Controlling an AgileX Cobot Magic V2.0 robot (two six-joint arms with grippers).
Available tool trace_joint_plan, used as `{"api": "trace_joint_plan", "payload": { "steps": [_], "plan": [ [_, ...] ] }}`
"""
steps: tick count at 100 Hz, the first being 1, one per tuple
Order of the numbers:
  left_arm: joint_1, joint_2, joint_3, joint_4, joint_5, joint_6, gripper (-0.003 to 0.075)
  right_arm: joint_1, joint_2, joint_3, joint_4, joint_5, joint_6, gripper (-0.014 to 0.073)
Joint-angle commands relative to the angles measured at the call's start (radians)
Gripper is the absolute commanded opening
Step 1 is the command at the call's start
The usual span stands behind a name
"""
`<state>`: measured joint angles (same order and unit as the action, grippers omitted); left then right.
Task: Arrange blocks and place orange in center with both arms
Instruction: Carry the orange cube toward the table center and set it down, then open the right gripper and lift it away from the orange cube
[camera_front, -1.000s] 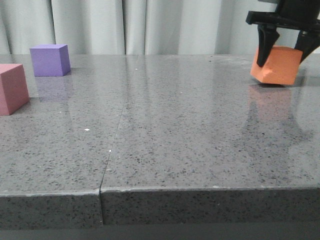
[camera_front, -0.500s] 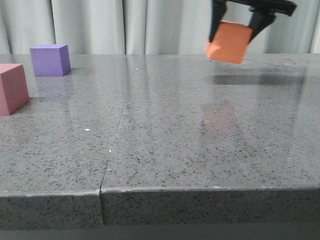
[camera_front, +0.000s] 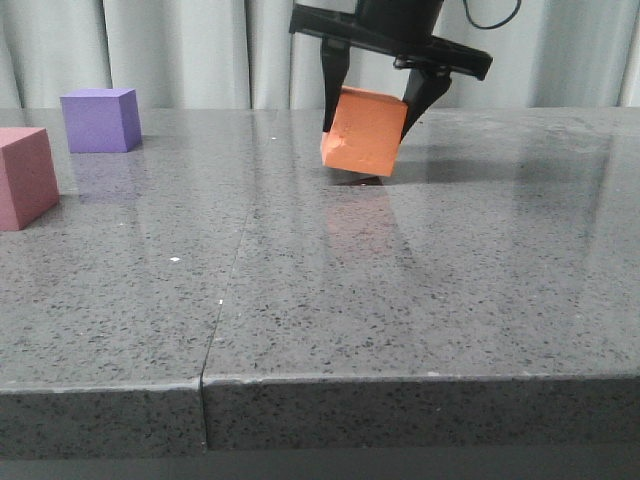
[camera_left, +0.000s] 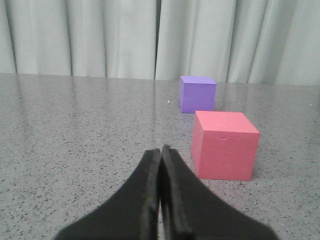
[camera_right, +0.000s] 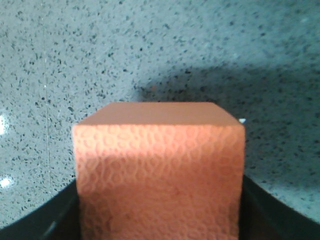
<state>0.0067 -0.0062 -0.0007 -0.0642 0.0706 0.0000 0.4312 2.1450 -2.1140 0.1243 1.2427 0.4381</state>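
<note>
The right gripper (camera_front: 365, 112) clamps the tilted orange cube (camera_front: 364, 131) just above the table (camera_front: 420, 290), the placing step; next, lowering it flat and releasing, I judge.

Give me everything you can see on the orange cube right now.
The orange cube is matte foam with a faint pebbled texture on the face that the right wrist view shows. The right gripper clamps it on two opposite sides. It hangs tilted, its low corner close above its shadow on the grey speckled table, near the middle and towards the back. Contact with the table cannot be told.
</note>
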Motion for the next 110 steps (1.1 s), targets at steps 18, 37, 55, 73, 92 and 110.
{"api": "trace_joint_plan", "payload": {
  "steps": [18,37,55,73,92,110],
  "plan": [
    [0.0,-0.027,0.041,-0.005,-0.082,0.0,-0.002,-0.001,-0.061,-0.033,0.013,0.019,0.004,0.0298],
    [0.0,-0.027,0.041,-0.005,-0.082,0.0,-0.002,-0.001,-0.061,-0.033,0.014,0.027,0.004,0.0313],
    [0.0,-0.027,0.041,-0.005,-0.082,0.0,-0.002,-0.001,-0.061,-0.033,0.038,0.028,0.003,0.0513],
    [0.0,-0.027,0.041,-0.005,-0.082,0.0,-0.002,-0.001,-0.061,-0.033,0.048,0.04,0.003,0.0632],
    [0.0,-0.027,0.041,-0.005,-0.082,0.0,-0.002,-0.001,-0.062,-0.033,0.051,0.066,0.003,0.0632],
    [0.0,-0.027,0.041,-0.005,-0.082,0.0,-0.002,-0.001,-0.081,-0.033,0.05,0.089,-0.02,0.0632]
  ]
}}
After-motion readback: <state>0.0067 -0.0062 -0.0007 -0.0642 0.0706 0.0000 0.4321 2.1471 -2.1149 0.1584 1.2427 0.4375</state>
